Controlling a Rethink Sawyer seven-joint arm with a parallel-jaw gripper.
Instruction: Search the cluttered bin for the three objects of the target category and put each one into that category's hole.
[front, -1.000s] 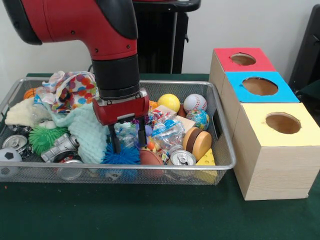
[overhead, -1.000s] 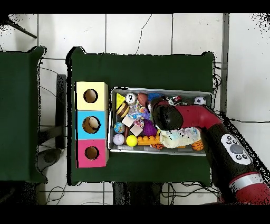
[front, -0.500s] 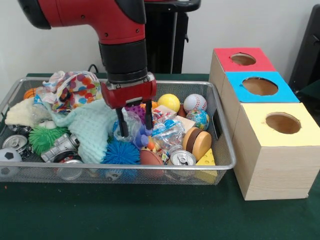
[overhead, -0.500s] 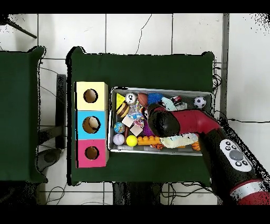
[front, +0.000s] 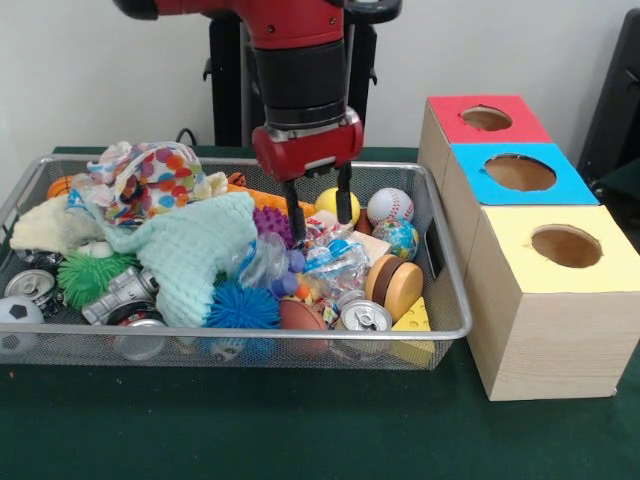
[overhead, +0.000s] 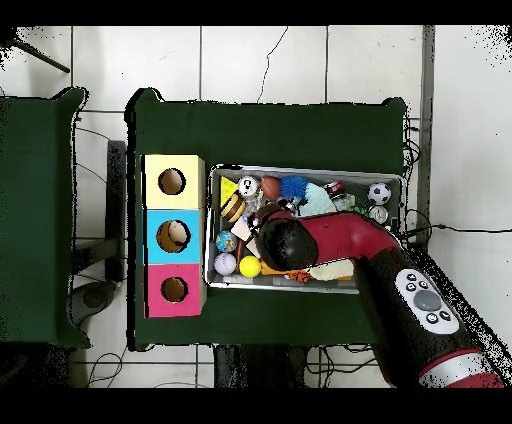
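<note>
My gripper (front: 320, 207) hangs open and empty over the back middle of the wire bin (front: 455, 330). Its right finger stands just in front of a yellow ball (front: 330, 199). A baseball (front: 390, 206) and a globe-printed ball (front: 398, 238) lie to the right of it. Near the bin's front lie a blue spiky ball (front: 243, 305) and a soda can (front: 365, 318). Right of the bin stand three boxes with round holes: red (front: 487, 118), blue (front: 520, 172) and yellow (front: 566, 245). In the overhead view the arm (overhead: 330, 240) hides the gripper.
A mint knitted cloth (front: 190, 250), a patterned cloth (front: 145, 180), a green spiky ball (front: 85, 275), more cans and a small soccer ball (front: 15, 315) fill the bin's left half. A cheese wedge (front: 412, 320) and a toy burger (front: 398, 285) lie at its right front.
The gripper has risen from beside the blue spiky ball and moved right and back toward the yellow ball. It stays open and empty. The mint cloth now shows fully.
</note>
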